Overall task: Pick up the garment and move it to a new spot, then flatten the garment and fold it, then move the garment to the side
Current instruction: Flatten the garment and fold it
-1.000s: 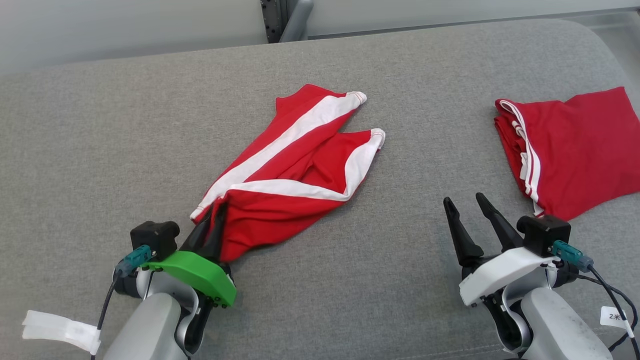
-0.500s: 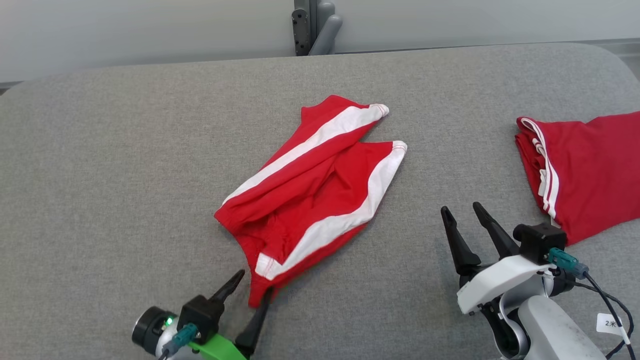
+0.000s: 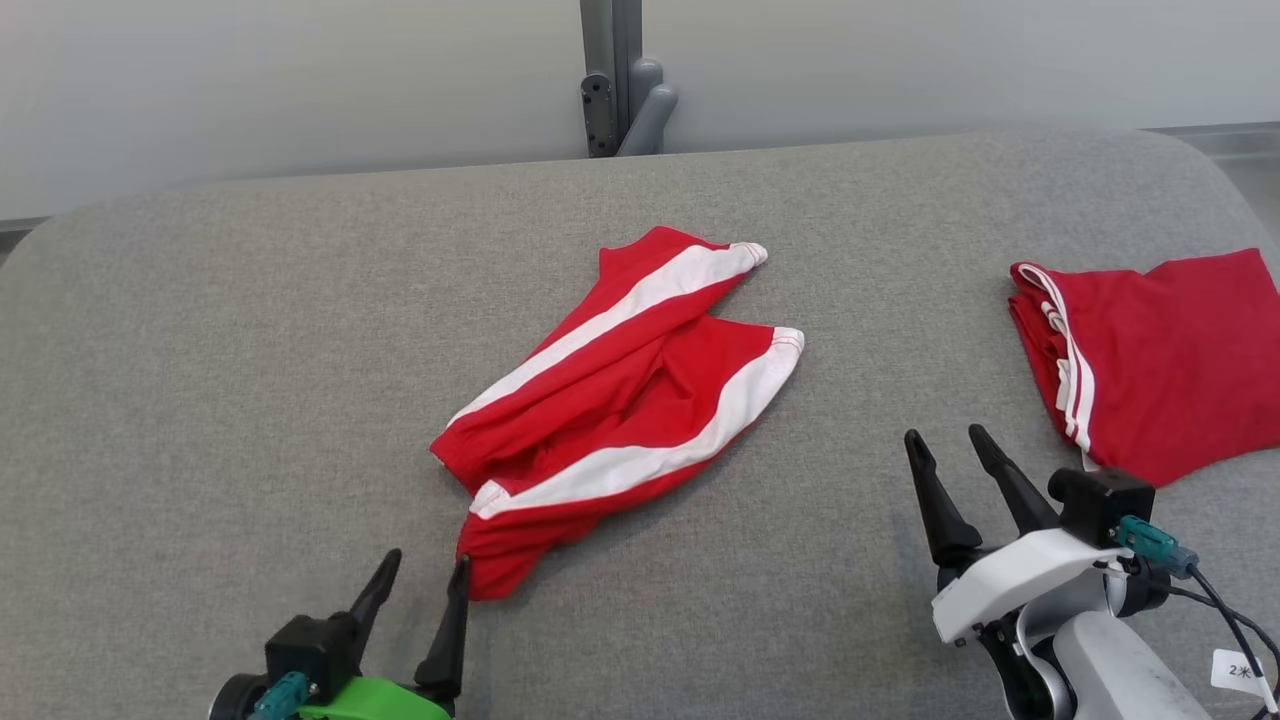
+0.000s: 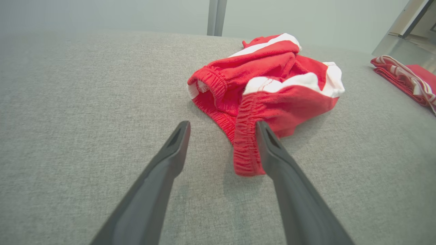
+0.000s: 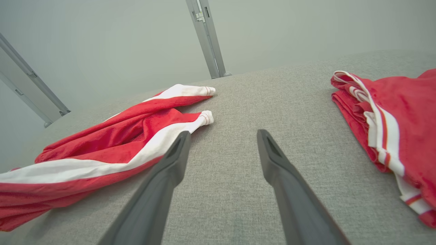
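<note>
Red shorts (image 3: 620, 400) with white side stripes lie crumpled at the centre of the grey fabric tabletop (image 3: 200, 350), legs pointing away from the robot. Left gripper (image 3: 428, 560): fingers spread, pinching nothing. It sits low at the near edge. The elastic waistband (image 4: 245, 143) lies just beside its inner finger; contact cannot be told. Right gripper (image 3: 945, 437): fingers spread, empty, over bare tabletop. A second red garment (image 3: 1160, 360), folded, lies far right, well apart from the shorts.
</note>
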